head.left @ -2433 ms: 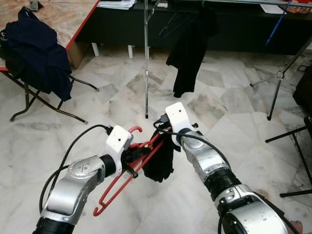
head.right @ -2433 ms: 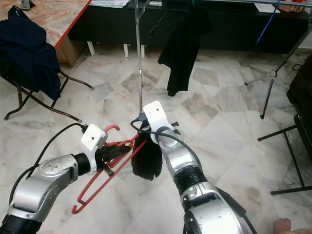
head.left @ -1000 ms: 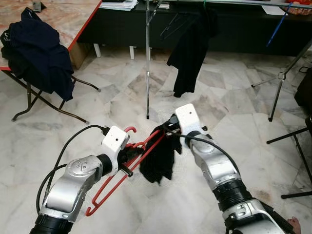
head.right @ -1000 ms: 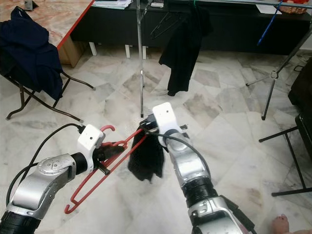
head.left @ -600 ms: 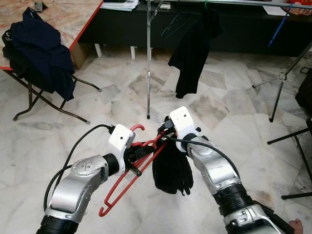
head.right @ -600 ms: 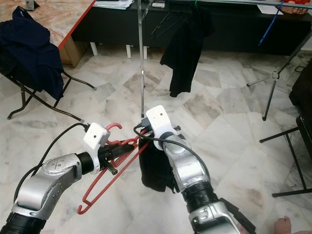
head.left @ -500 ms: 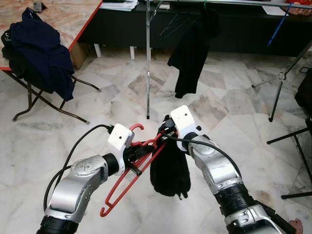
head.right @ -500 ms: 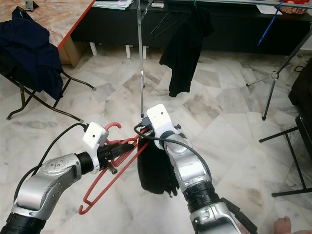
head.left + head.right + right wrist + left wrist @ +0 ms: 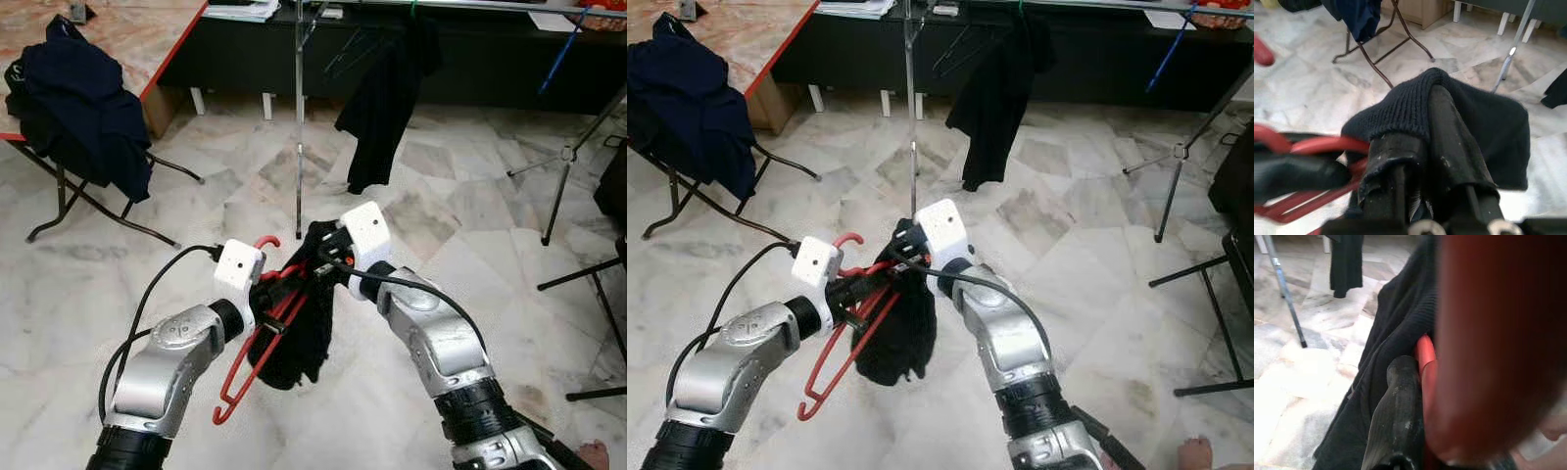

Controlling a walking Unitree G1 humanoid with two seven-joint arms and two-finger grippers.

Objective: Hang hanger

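Red hanger (image 9: 257,353) looks stiff and light; left tool (image 9: 266,296) pinches its neck. Right tool (image 9: 318,257) pinches the soft, floppy black cloth (image 9: 299,338).

Red hanger (image 9: 257,343), black knit garment (image 9: 299,328), white-grey marble floor (image 9: 127,274), orange-edged table (image 9: 147,39).

floor (image 9: 196,176): pale veined marble tiles, catching daylight | table (image 9: 118,29): standing far left, red-edged, marble-look top, dark cloth (image 9: 78,98) drooping over its folding legs | bench (image 9: 470,59): long, dark, running along the back | pole (image 9: 297,117): rising mid-room | tripod (image 9: 563,157): standing on the right
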